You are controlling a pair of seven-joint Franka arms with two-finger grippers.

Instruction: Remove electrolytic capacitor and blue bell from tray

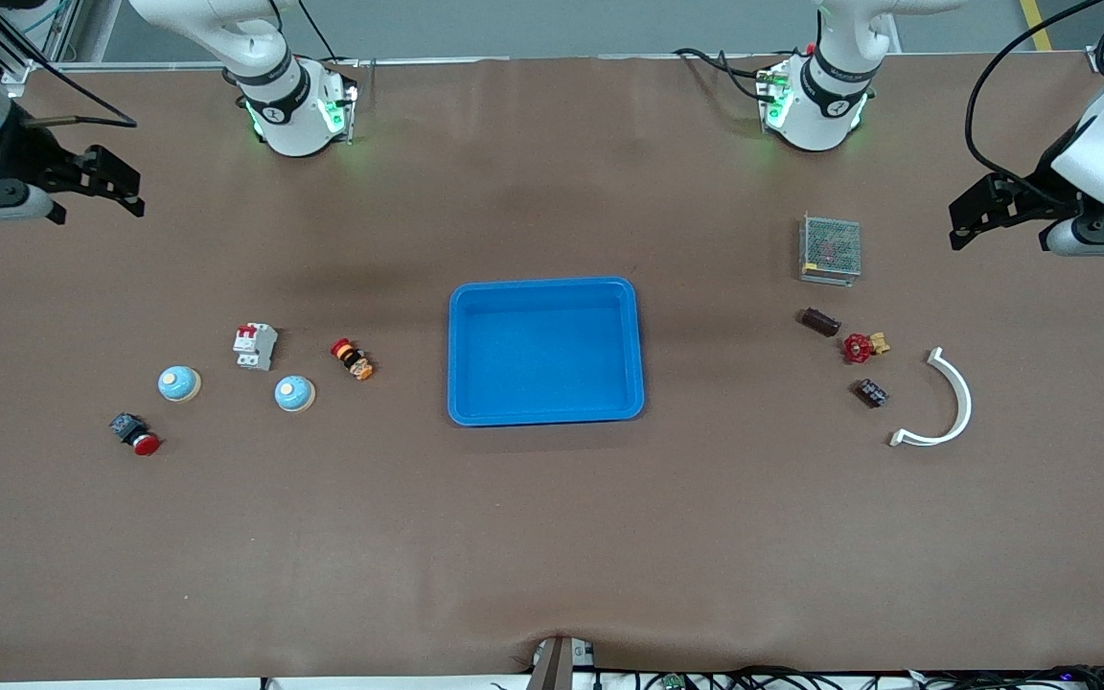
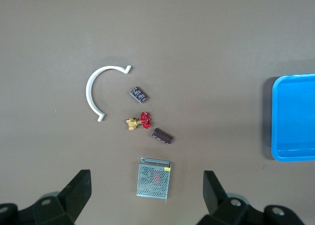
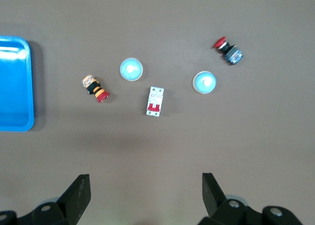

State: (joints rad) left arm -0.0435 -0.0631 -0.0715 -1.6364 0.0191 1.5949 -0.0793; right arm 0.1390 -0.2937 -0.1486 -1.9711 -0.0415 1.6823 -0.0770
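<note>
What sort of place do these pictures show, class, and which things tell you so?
Probably a robotics lab workbench: two robot arms over a brown table, electrical parts such as a circuit breaker and capacitor, and a blue sorting tray.

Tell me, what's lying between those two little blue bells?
In the front view, a white circuit breaker with red switches sits between the two bells, slightly farther from the camera than both. The right wrist view shows it too.

No readable text anywhere. Yellow label on the mesh-cased power supply [image 2: 153,180] too small to make out; markings on the circuit breaker [image 3: 155,101] and the arm bases likewise illegible.
</note>
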